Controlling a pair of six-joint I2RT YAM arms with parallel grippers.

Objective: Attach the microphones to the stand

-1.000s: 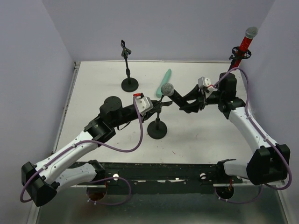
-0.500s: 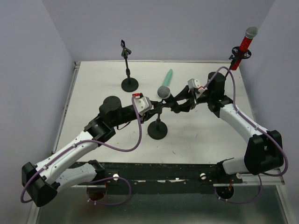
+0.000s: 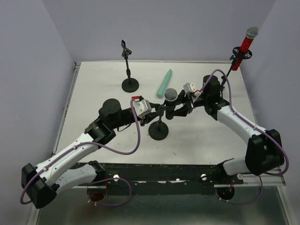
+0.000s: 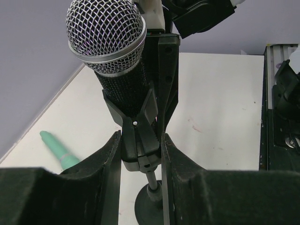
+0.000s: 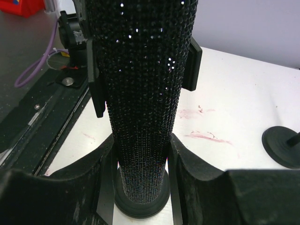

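Observation:
The black microphone (image 3: 170,95) with its silver mesh head (image 4: 105,33) sits in the clip (image 4: 137,136) of the middle stand (image 3: 158,131). My left gripper (image 3: 156,111) is shut on that clip (image 4: 140,140). My right gripper (image 3: 177,110) is shut on the microphone's black body (image 5: 140,93), and the clip's arms (image 5: 96,89) flank it. The mint-green microphone (image 3: 164,83) lies flat on the table behind them; it also shows in the left wrist view (image 4: 58,150). The red microphone (image 3: 246,44) stands in the back-right stand.
An empty stand (image 3: 129,70) with its clip up is at the back left; its base shows in the right wrist view (image 5: 281,145). The table's near edge carries a black rail (image 3: 154,173). Purple walls close the back and sides.
My right gripper has carried the black microphone left and down into the middle stand's clip. My left gripper has stayed on the clip and shifted slightly.

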